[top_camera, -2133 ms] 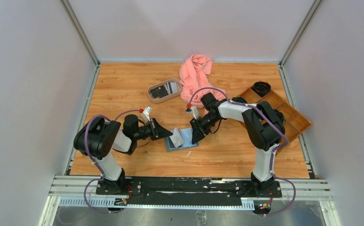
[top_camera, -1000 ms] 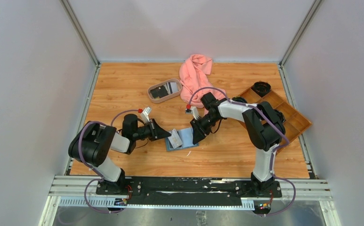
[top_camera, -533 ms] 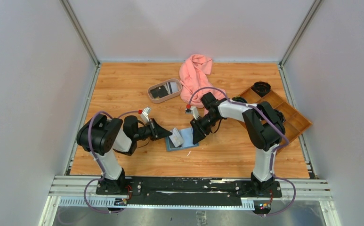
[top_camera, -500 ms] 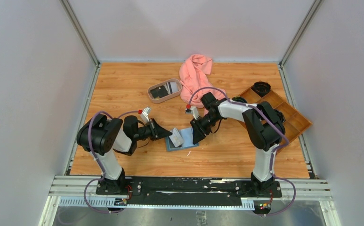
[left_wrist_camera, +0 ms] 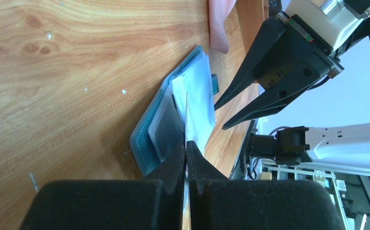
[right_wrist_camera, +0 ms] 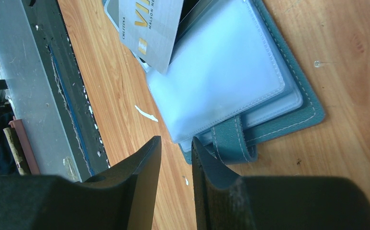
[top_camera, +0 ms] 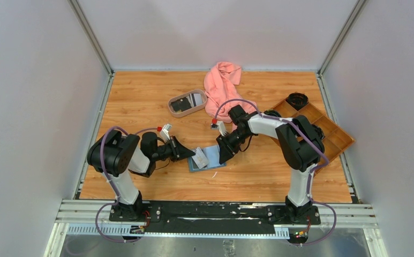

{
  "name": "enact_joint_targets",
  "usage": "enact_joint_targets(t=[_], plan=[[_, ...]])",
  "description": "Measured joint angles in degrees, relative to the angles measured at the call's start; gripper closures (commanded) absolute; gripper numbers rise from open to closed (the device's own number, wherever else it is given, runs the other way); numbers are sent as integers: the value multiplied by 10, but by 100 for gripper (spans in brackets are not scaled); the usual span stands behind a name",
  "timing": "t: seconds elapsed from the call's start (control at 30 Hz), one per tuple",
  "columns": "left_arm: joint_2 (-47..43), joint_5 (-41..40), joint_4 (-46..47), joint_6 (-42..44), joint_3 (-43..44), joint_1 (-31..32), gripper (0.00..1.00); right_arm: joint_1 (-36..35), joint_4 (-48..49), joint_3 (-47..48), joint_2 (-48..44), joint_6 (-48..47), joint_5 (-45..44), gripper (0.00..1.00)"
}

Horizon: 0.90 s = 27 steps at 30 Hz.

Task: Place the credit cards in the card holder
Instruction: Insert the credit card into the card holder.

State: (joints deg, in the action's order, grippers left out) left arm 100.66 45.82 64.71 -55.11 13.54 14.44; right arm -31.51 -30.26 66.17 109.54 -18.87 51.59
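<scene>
On the bench (top_camera: 140, 96), card holder (top_camera: 209, 159): laid open and flat just below the middle of the top view, between the two tools, with its pale blue pockets turned up.
Tab clasp (right_wrist_camera: 230, 141): folded over at the holder's edge, at the lower middle of the right wrist view.
Left tool (top_camera: 190, 155): closed tight on the pale card.
Pale card (left_wrist_camera: 186, 115): gripped by one end and held tilted over the left half of the holder. Gold lettering is seen on its face. Whether its corner is inside a pocket cannot be told.
Right tool (right_wrist_camera: 175, 143): partly open, with nothing seen between its fingers. It is set low at the holder's right edge, by the clasp. Contact cannot be told.
Dark card (left_wrist_camera: 166, 125): seated in a clear pocket of the holder.
Oval tray (top_camera: 187, 103): placed upper middle of the top view, well apart from the holder.
Pink cloth (top_camera: 223, 85): bunched just right of the oval tray.
Wooden tray (top_camera: 330, 134): set at the right edge of the bench.
</scene>
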Motion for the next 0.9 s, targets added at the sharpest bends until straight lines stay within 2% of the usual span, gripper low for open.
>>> enact_joint_targets(t=[0.9], plan=[[2, -53, -44, -11, 17, 45, 100, 0, 0, 0, 0, 0, 0, 66]])
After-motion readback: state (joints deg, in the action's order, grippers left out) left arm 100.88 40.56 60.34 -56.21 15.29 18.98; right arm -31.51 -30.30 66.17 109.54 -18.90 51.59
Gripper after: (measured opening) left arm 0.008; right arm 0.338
